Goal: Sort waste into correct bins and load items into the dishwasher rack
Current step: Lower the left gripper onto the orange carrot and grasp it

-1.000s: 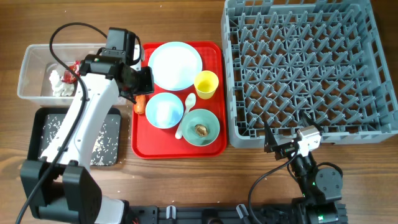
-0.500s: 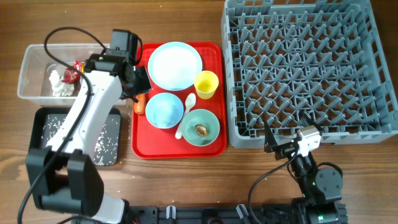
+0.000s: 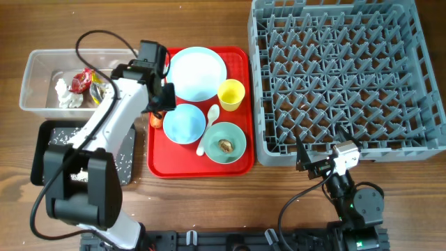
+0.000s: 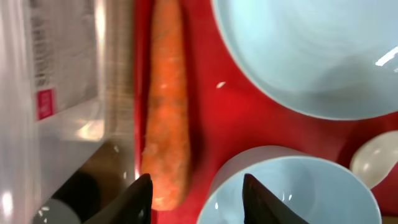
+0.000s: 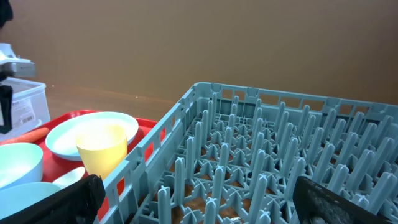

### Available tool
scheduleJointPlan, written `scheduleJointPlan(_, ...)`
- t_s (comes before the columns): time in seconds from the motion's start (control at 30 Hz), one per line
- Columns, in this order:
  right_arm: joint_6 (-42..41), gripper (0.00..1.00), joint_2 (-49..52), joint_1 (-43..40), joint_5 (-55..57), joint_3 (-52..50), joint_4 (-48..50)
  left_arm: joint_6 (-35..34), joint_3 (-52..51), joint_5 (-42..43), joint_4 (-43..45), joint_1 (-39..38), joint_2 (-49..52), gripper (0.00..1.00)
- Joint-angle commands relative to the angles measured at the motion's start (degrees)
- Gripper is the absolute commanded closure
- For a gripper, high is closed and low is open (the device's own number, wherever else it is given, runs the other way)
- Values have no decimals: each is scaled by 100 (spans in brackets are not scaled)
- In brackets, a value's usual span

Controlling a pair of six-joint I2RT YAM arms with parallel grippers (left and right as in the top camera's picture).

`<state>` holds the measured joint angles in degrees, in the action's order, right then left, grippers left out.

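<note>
From overhead, my left gripper (image 3: 162, 104) hovers at the left edge of the red serving tray (image 3: 160, 166). It is above the orange carrot (image 3: 157, 120), which lies on that tray just beside the clear rectangular plastic tub (image 3: 31, 87). My right gripper (image 3: 305, 163) rests near the front wall of the large square grey plastic rack (image 3: 341, 77).

In the left wrist view, my fingers (image 4: 138, 199) are spread. The carrot's near end lies between them, close to one finger and beside a pale blue-green bowl (image 4: 292, 193).

In the right wrist view, my right fingers (image 5: 62, 199) stand wide apart with nothing between them, facing the rack and a small yellow cup (image 5: 102, 146).
</note>
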<state>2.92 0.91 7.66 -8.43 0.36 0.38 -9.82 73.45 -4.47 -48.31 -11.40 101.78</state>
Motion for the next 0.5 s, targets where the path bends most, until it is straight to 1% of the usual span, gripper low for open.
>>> scheduleJointPlan(0.0, 52, 0, -26, -28, 79, -7, 20, 345, -39, 15, 61, -98, 278, 53)
scheduleJointPlan(0.17, 50, 0, -26, -28, 79, -7, 20, 341, -37, -289, 125, -96, 474, 53)
scheduleJointPlan(0.47, 52, 0, -26, -28, 79, -7, 20, 341, -35, -175, 116, -98, 435, 53)
